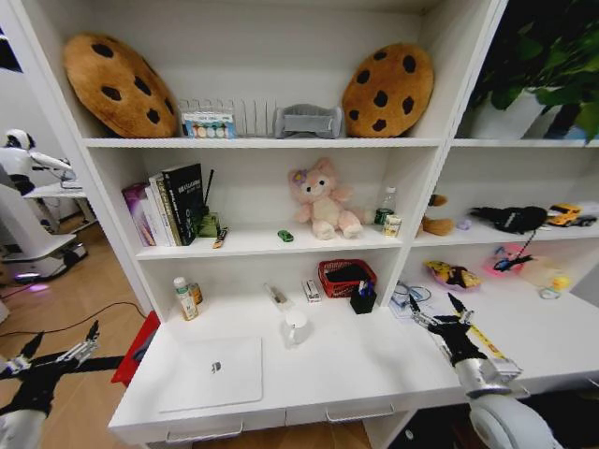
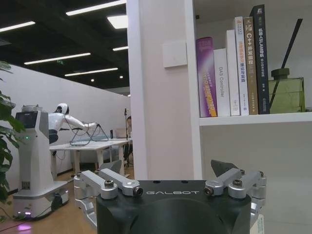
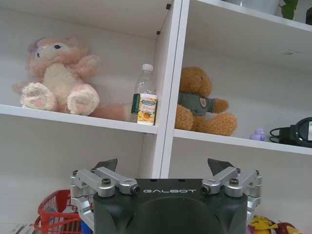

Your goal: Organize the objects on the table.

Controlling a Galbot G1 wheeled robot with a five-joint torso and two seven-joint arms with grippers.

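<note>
Both hands spread, holding nothing. Landmark: closed silver laptop [image 1: 211, 372], flat on the long white worktop [image 1: 374, 369] near its front edge.

- Left hand [image 1: 58, 359] sits well off to the left of the laptop, past the worktop end, over the wood floor.
- Right hand [image 1: 440, 318] hovers over the worktop, well to the right of the laptop, near the black pen holder [image 1: 362, 300] with its blue pens.
- Tiny green toy car [image 1: 285, 236] is on the shelf above and behind the laptop, beside the pink plush rabbit [image 1: 324, 199].

Risks, my read:
- Laptop is thin and flush with the surface; fingers may slide over the lid or push it off the front edge.
- Small white cup [image 1: 295, 327] stands just right of the laptop; a sweep from the right hand could tip it.
- Reaching for the car risks clipping the shelf edge or the rabbit.

Readable text: "GALBOT" on both hand housings. "C++" on a tan-spined book [image 2: 249, 63], "DAS Controller" on a white one. Other spines and the clear bottle [image 3: 144, 97] label I can't make out.
</note>
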